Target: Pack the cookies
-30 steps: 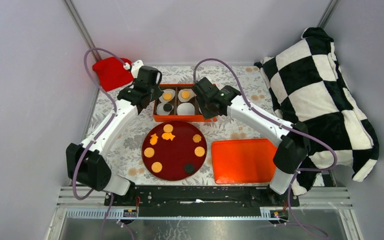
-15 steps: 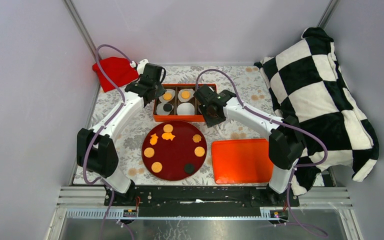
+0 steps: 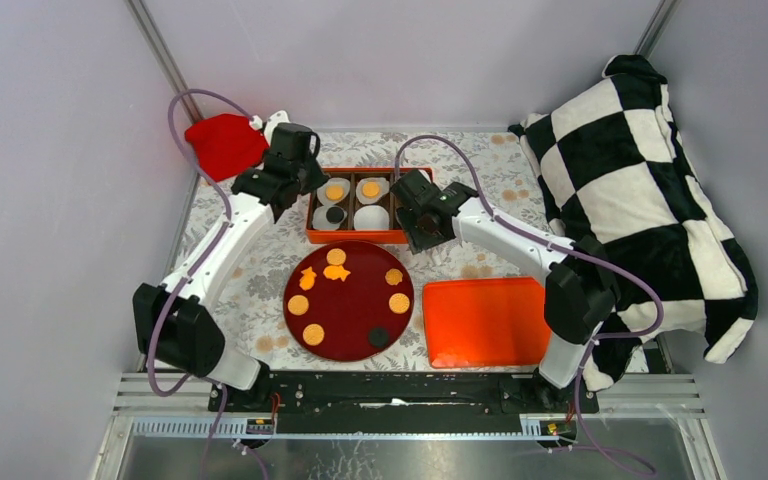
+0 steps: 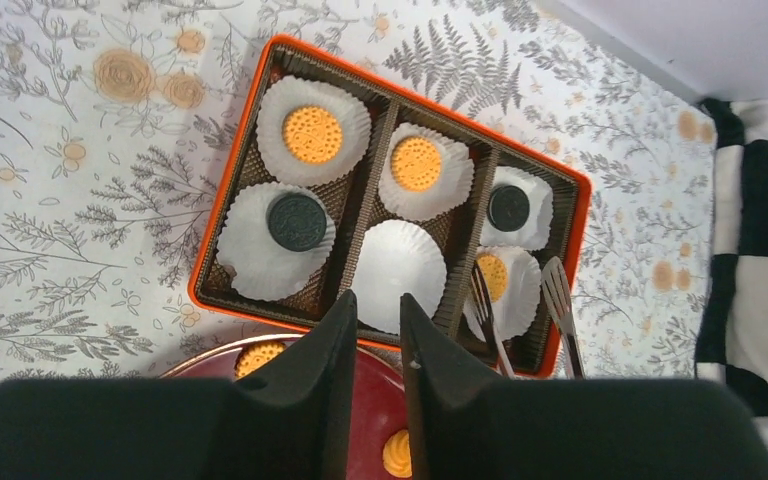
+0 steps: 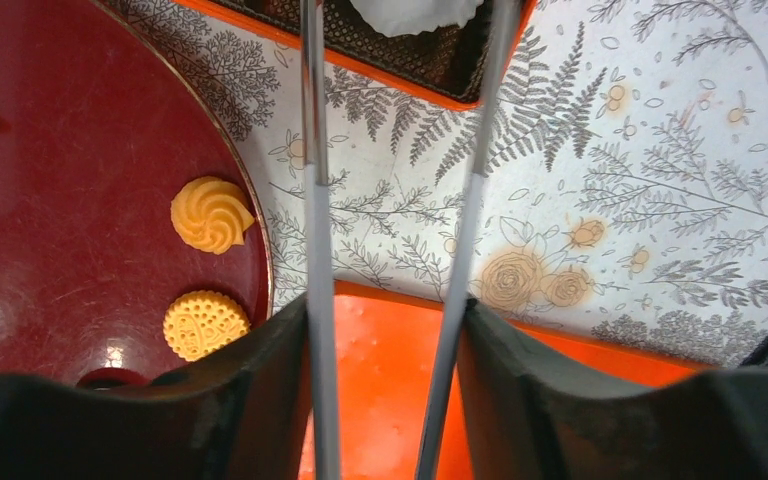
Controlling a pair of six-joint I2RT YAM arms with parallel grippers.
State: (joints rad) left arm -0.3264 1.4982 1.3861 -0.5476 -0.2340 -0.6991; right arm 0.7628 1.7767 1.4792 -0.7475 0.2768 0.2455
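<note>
Several orange-tan cookies [image 3: 399, 302] and one black one [image 3: 378, 337] lie on the dark red plate [image 3: 350, 305]. The orange box [image 4: 226, 170] holds white paper cups. Orange cookies [image 4: 312, 134] and black cookies [image 4: 296, 221] fill most cups, and one cup [image 4: 397, 262] is empty. My right gripper [image 3: 418, 207] [image 5: 388, 320] is partly open around metal tongs [image 5: 317, 200]. The tongs' tips [image 4: 482, 300] straddle an orange cookie [image 4: 495, 275] in the box's right end. My left gripper [image 3: 298, 178] [image 4: 378, 305] hovers by the box's left end, its jaws a narrow slit apart with nothing between them.
The box's orange lid [image 3: 485, 320] lies flat right of the plate. A red cloth [image 3: 222, 145] sits at the back left corner. A black-and-white checkered cushion [image 3: 650, 200] fills the right side. A swirl cookie [image 5: 210, 214] sits near the plate's right rim.
My right gripper has slid toward the near side along the box's right end with the tongs. The left gripper swung slightly right, then back left. The cookies on the plate have not moved.
</note>
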